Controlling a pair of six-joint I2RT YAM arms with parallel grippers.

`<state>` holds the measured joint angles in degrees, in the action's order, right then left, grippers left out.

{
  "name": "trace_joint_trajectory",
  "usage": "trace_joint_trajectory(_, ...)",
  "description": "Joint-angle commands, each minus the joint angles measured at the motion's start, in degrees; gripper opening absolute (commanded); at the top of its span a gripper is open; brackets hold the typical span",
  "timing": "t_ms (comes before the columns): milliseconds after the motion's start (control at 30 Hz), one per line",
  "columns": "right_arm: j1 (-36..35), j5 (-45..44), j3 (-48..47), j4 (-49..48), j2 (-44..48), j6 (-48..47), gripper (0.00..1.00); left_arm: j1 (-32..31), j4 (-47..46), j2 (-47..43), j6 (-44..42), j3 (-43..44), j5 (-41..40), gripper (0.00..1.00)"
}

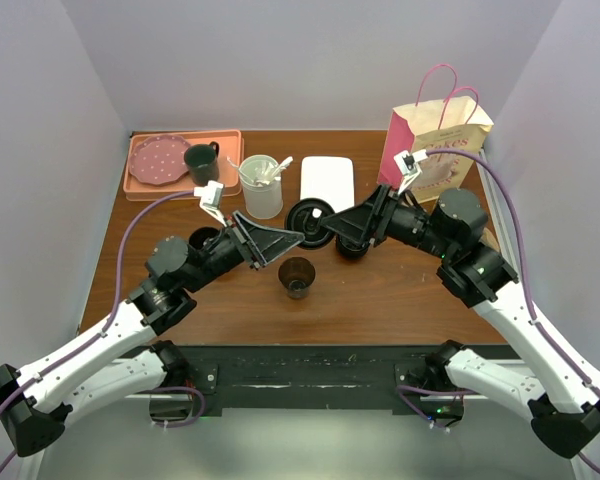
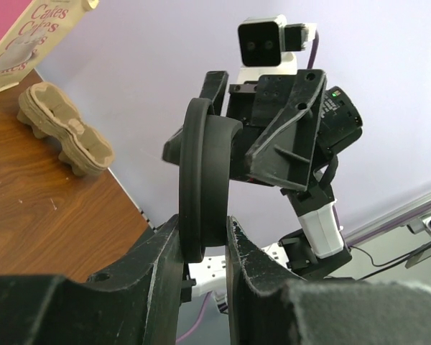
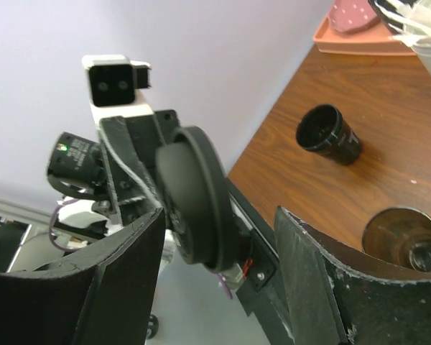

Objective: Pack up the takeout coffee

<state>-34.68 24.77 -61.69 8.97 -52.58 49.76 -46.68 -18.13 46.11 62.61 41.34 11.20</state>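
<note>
1. Lid (image 2: 201,180), black, lies level, clamped between the fingers of the left end effector (image 2: 203,231), which holds it in the air above the desk (image 1: 380,300).
2. The right end effector (image 3: 219,215) faces the left one. Its jaws are spread wide on either side of the lid and grip nothing.
3. Just below the two end effectors, an open cup (image 1: 297,277) stands upright on the desk.
4. Beyond the right end effector stands the bag (image 1: 435,140), with a cardboard carrier (image 2: 65,136) lying near it.
</note>
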Motion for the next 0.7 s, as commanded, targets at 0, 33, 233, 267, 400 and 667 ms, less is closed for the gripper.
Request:
trace_joint_trajectory(0,-0.3,-0.52,-0.97,3.67,0.46,-3.26,0.68,-0.08,-4.19,-0.58,1.11,-0.3,0.05,0.24)
trace_joint_trajectory(33,-0.22,-0.43,-0.8,3.86,0.54,-3.44,0.68,-0.17,-4.19,-0.67,1.2,-0.3,0.14,0.24)
trace_joint_trajectory(233,-0.3,2.55,1.21,-0.61,0.81,-1.6,0.53,-0.17,-3.4,-0.84,0.94,-0.21,0.31,0.25)
trace_joint_trajectory(267,-0.3,2.91,1.57,-1.58,0.9,-0.2,0.52,-0.08,-3.23,-0.76,1.02,-0.38,0.31,0.25)
trace_joint_trajectory(400,-0.39,4.32,2.54,-3.52,0.55,1.13,0.43,-0.17,-3.14,-0.58,1.29,-0.56,0.4,0.27)
trace_joint_trajectory(667,-0.31,-0.78,1.93,-0.45,2.3,1.13,0.24,-0.17,5.19,-2.25,-3.36,1.37,-1.71,0.68)
